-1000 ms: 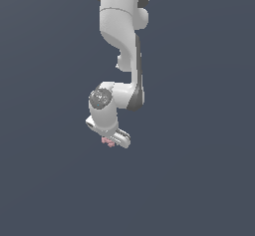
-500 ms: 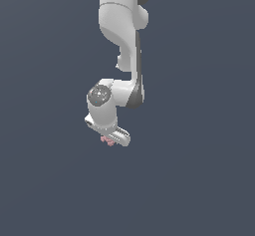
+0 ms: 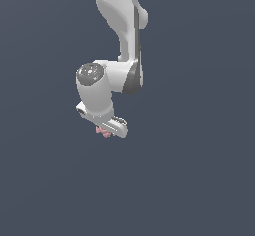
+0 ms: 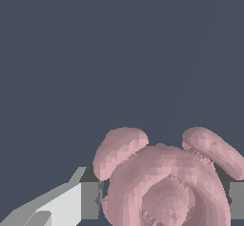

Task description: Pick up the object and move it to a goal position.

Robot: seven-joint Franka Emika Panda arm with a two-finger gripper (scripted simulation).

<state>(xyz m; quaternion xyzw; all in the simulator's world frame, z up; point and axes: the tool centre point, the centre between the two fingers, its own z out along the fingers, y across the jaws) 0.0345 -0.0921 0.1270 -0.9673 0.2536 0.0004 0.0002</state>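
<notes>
The object [image 4: 162, 184] is a pink, lumpy piece with a ringed, swirled centre and short rounded lobes. In the wrist view it fills the space between the gripper's [image 4: 162, 200] two fingers, with a grey pad [image 4: 89, 200] pressed against one flank and the other pad [image 4: 236, 199] just showing at the picture's edge against the opposite flank. Two lobes stick out beyond the pads, one stubby and one longer and slanted. The claw is pinching the object, its fingers held apart only by the piece between them.

In the exterior view the object [image 3: 103, 132] is only a small pink speck peeking out from under the white gripper [image 3: 107, 128], directly below the hand's pale body and touching it. It is far smaller than the hand that carries it. At that size its shape cannot be made out, and the fingers themselves are mostly hidden behind the hand, so the grip is read from the wrist view.

Above the object, the gripper hangs from a rounded wrist joint with a grey cap [image 3: 89, 73]. From there the white arm [image 3: 119, 26] bends to the exterior view's right through a dark-banded elbow and rises out of the top of the picture.

Around the object and the arm there is only a flat, dark blue-grey background [image 3: 199, 170]. No surface edge shows under the object, so it may be held in the air, though the pictures do not settle that.
</notes>
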